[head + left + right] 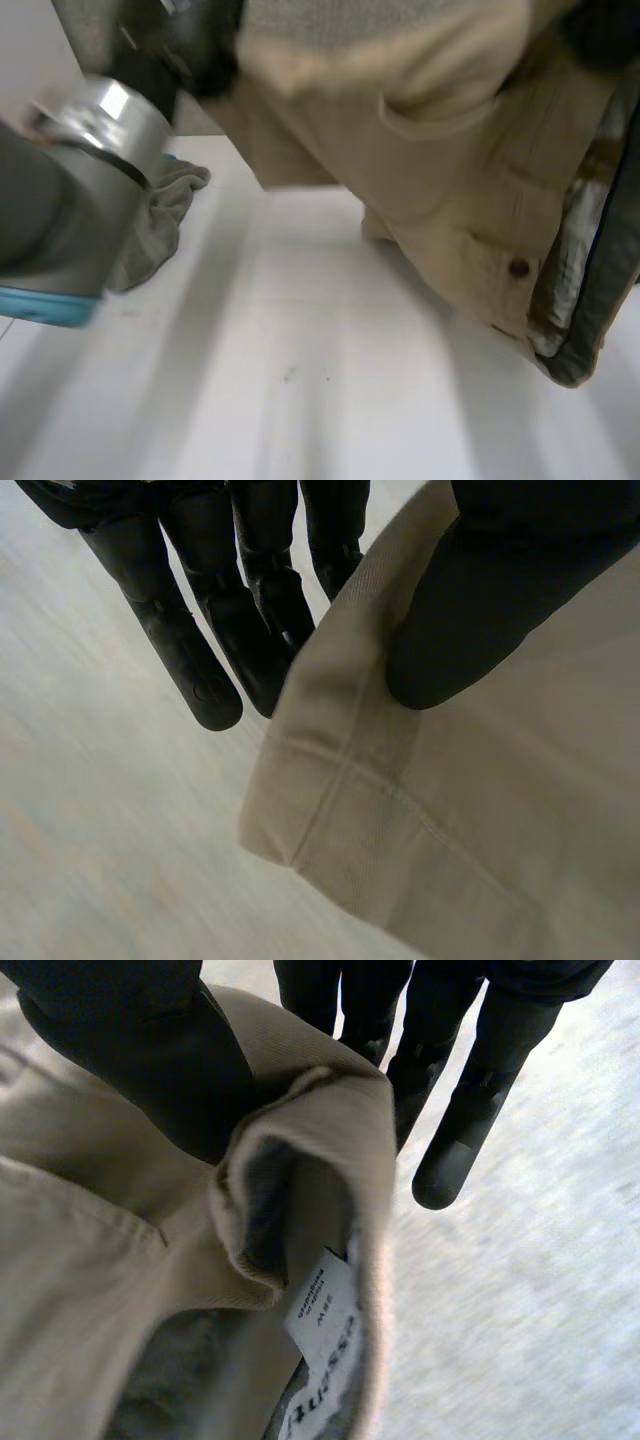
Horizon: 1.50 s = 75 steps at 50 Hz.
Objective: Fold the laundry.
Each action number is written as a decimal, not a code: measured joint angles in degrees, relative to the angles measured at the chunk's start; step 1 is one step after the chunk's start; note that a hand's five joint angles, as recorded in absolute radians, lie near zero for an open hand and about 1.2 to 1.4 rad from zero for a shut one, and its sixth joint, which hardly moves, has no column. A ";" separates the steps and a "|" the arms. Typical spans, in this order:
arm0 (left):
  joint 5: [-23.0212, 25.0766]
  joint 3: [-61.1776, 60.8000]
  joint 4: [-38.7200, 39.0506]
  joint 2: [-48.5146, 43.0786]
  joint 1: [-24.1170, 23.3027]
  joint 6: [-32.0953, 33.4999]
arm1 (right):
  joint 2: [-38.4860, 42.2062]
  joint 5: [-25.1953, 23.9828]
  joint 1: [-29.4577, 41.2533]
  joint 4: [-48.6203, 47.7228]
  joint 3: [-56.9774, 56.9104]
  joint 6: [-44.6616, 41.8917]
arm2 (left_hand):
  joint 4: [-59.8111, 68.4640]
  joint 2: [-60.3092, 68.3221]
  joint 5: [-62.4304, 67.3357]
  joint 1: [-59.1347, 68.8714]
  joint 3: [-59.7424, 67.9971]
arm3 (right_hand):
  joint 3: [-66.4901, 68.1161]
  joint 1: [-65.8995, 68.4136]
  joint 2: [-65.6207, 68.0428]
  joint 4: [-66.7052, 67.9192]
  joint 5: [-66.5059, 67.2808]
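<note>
While beige trousers point(440, 180) hang over middle of table, left hand point(200, 670) pinches hem corner and right hand point(140, 1050) pinches waistband by label point(320, 1320). Trousers stretch from hand to hand. Low end touching table: cannot tell. Grey cloth point(165, 215) near table's left edge, partly behind left arm point(80, 180).

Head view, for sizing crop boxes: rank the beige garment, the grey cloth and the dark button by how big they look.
Largest: beige garment, though it is held near the camera.
Middle: grey cloth, partly behind the left arm.
Smallest: dark button.
</note>
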 measured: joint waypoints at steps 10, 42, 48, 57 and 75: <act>-0.07 10.34 -3.36 14.82 -0.22 -2.92 | -0.21 0.23 -0.51 2.15 -15.99 -0.22 | 0.22 0.00 0.00 0.00 0.15 | 0.00 0.00 0.00 0.00 0.00; 4.68 26.68 1.32 -36.20 5.71 2.51 | 46.09 2.81 -6.45 -16.19 -15.96 6.09 | -0.66 -0.63 -0.19 -0.14 -0.55 | -0.55 0.00 -0.31 -0.76 -0.34; 4.65 39.40 3.86 -45.64 5.86 3.92 | 55.00 7.51 -6.10 -29.80 -20.35 -0.14 | -42.90 -43.00 -40.29 -45.31 -42.57 | -45.59 -42.15 -45.86 -45.32 -44.89; 1.53 40.33 3.92 -44.24 4.79 4.01 | 52.50 7.49 -5.76 -31.06 -18.75 -5.30 | -56.76 -56.27 -53.37 -54.06 -55.95 | -56.34 -50.92 -55.40 -56.98 -55.01; -1.94 -15.78 -7.97 -0.96 -2.72 3.97 | 23.03 -18.86 -15.95 6.70 11.16 -8.02 | -31.06 -30.98 -28.84 -27.25 -30.82 | -51.03 -46.67 -50.43 -51.61 -50.32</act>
